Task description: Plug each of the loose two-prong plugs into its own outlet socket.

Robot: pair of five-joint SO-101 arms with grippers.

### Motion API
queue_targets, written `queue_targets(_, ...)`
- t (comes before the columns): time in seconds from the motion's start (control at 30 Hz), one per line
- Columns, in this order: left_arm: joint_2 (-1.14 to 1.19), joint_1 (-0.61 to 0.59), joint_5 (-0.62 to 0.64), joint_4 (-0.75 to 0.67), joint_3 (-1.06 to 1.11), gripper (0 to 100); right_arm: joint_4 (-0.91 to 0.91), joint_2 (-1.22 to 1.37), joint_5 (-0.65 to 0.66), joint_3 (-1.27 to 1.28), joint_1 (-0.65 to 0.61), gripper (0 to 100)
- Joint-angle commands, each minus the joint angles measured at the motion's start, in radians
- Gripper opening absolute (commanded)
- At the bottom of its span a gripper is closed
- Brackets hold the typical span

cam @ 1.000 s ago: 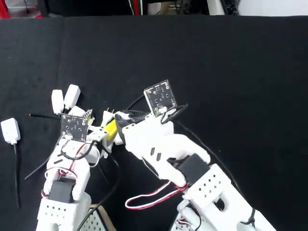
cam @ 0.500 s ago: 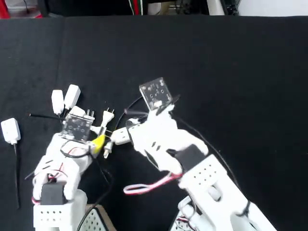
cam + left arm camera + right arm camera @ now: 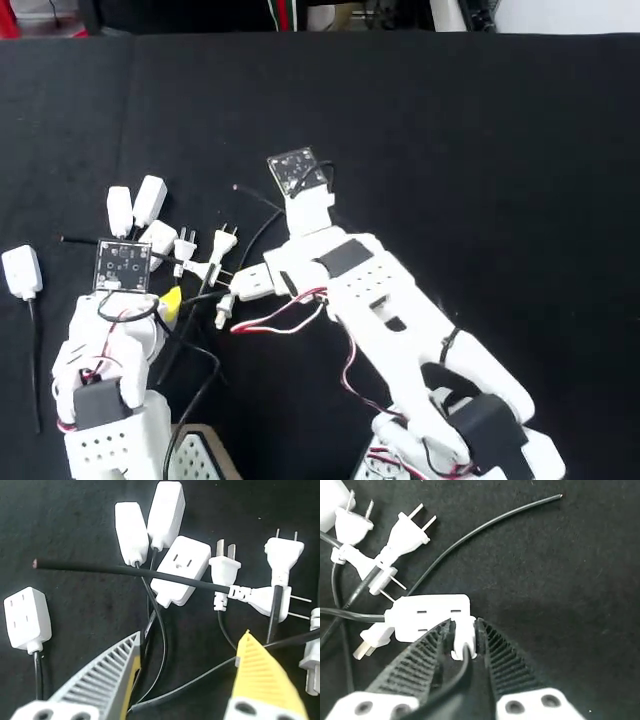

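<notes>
**What we cannot make out**

In the right wrist view, the right tool (image 3: 464,630) is closed on a white plug at a white outlet block (image 3: 430,612), and its fingers cover part of the block. A loose plug (image 3: 370,641) lies against that block's corner; we cannot tell whether they touch. A white body (image 3: 326,502) is cut off by the picture's edge, so we cannot name it.

In the left wrist view, another white plug (image 3: 312,655) is cut off at the edge. A black cable (image 3: 190,680) passes out of sight beneath one finger of the wide-open left tool (image 3: 192,642).

In the high view, a camera board (image 3: 125,265) covers the left arm's tool, and both arm bases run off the edge.
</notes>
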Motion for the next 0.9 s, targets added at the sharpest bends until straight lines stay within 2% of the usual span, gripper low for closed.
queue_targets(0.0, -0.005, -0.012, -0.006, 0.000, -0.005, 30, -0.052, 0.002, -0.038, -0.022, 0.012, 1.1)
queue_targets(0.1, -0.005, -0.012, -0.006, -0.005, 0.004, 30, -0.126, 0.005, -0.061, 0.019, 0.012, 1.1)
queue_targets(0.87, -0.005, -0.012, -0.006, 0.000, 0.004, 30, -0.155, 0.058, -0.115, 0.054, -0.037, 1.1)
